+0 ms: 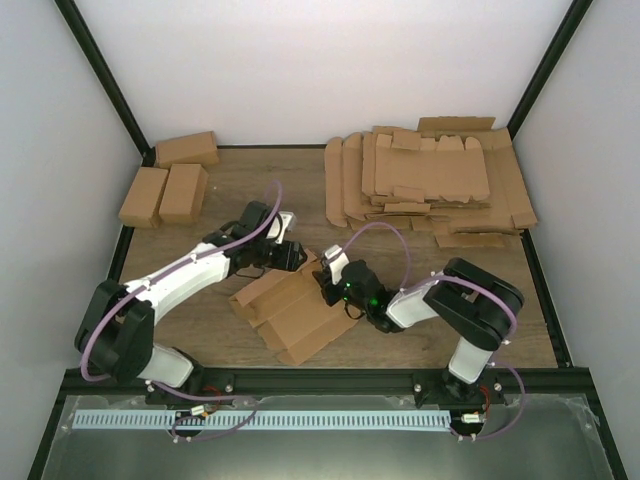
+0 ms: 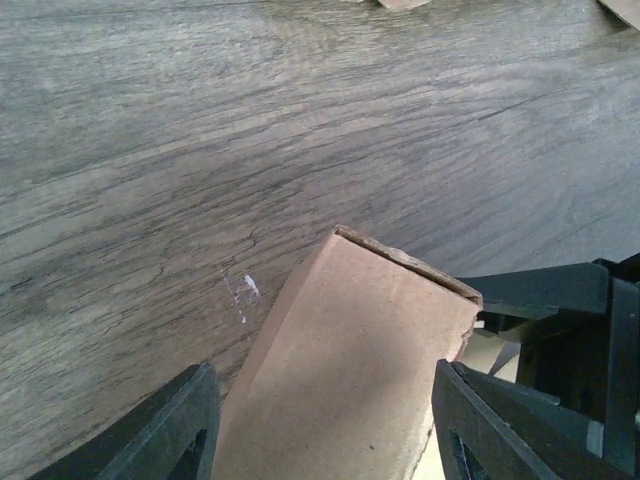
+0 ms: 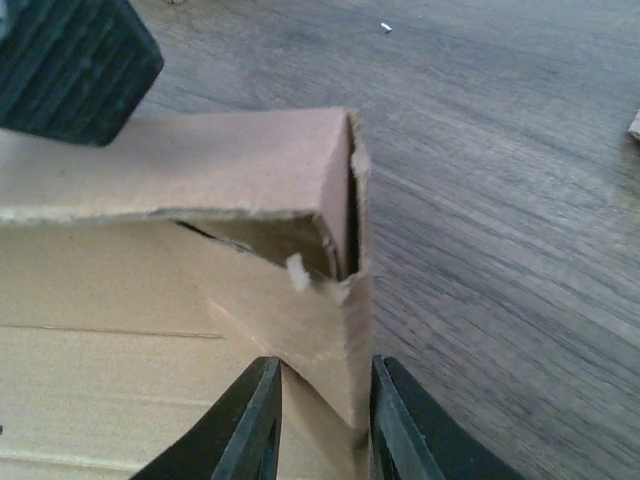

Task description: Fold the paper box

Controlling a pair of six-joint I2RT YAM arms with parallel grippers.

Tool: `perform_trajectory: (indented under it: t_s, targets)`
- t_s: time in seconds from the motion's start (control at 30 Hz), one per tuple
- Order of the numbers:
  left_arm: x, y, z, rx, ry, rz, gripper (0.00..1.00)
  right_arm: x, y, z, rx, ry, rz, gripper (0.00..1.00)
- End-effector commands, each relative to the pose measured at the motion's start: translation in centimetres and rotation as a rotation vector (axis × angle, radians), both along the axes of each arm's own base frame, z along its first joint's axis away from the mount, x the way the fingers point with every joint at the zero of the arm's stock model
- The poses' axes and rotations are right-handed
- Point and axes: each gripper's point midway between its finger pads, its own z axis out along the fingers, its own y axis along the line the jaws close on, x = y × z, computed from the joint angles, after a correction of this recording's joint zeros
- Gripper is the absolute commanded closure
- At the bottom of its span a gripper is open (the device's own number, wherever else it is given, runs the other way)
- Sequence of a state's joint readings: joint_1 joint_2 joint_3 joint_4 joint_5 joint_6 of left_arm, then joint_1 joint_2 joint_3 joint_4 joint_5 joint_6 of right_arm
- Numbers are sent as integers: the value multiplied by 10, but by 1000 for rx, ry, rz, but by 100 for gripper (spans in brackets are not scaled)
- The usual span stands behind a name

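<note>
The paper box (image 1: 295,310) lies partly folded at the table's middle, with its far end raised into walls. My left gripper (image 1: 293,254) is open at that far end. In the left wrist view its jaws (image 2: 322,375) stand wide on either side of an upright brown panel (image 2: 350,370), close to it. My right gripper (image 1: 330,282) is at the box's right far corner. In the right wrist view its narrow jaws (image 3: 322,370) straddle the corner wall of the box (image 3: 330,330). A left gripper pad (image 3: 75,65) shows behind that wall.
A big stack of flat cardboard blanks (image 1: 430,180) lies at the back right. Three folded cartons (image 1: 165,192) sit at the back left. Black frame posts and white walls close in the wooden table (image 1: 250,190).
</note>
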State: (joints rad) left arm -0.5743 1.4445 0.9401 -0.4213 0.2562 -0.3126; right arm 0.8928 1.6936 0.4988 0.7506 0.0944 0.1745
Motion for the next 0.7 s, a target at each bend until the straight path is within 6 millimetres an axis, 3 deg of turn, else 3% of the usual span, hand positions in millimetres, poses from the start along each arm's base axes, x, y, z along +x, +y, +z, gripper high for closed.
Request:
perform_trajectory:
  t_s: [0.0,0.2,0.33,0.47,0.67]
  targets:
    - [4,-3,-4,-48,11,4,39,9,11,9,32,-72,-23,73]
    - [4,-4,-14,-46,46,-2,40,18,17,5,47,-79,-59,70]
    - [0,-5,-20,-49,65,-10,42,25,20,6,22,-108,-117,80]
    - [-2,-7,-28,-59,90,-12,42,29,22,4,-10,-134,-185,99]
    - [-1,-6,-31,-55,94,-3,42,29,20,-2,-12,-125,-230,98]
